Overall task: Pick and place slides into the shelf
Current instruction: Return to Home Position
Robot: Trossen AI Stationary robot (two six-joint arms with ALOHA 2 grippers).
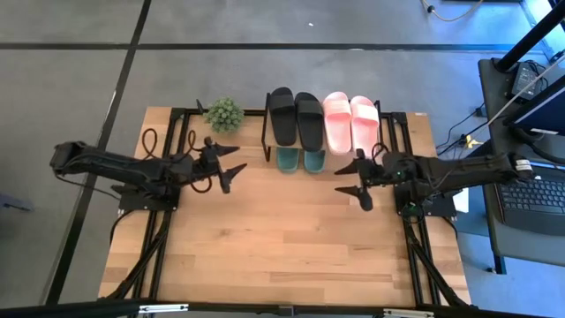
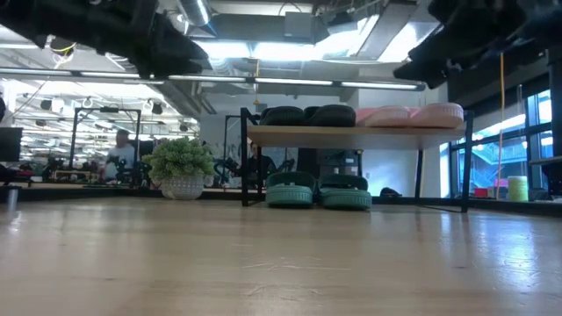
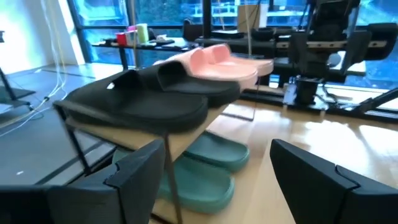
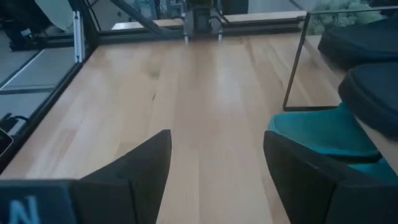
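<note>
The shelf (image 1: 380, 132) stands at the table's far edge. On its top plank lie the black slides (image 1: 296, 115) and the light pink slides (image 1: 350, 120). The dark green slides (image 1: 301, 160) sit on the lower tier, heels poking out toward the near side. In the low view the shelf (image 2: 351, 135) shows the same stacking, the green pair (image 2: 319, 190) below. My left gripper (image 1: 228, 165) hovers open to the shelf's left, above the table. My right gripper (image 1: 357, 183) hovers open to the shelf's near right. Neither touches anything.
A small potted plant (image 1: 224, 113) stands at the far edge, left of the shelf. Black frame rails run along the table's left and right sides. The wide wooden tabletop (image 1: 282, 238) stretches toward the near edge. People and desks show in the room beyond.
</note>
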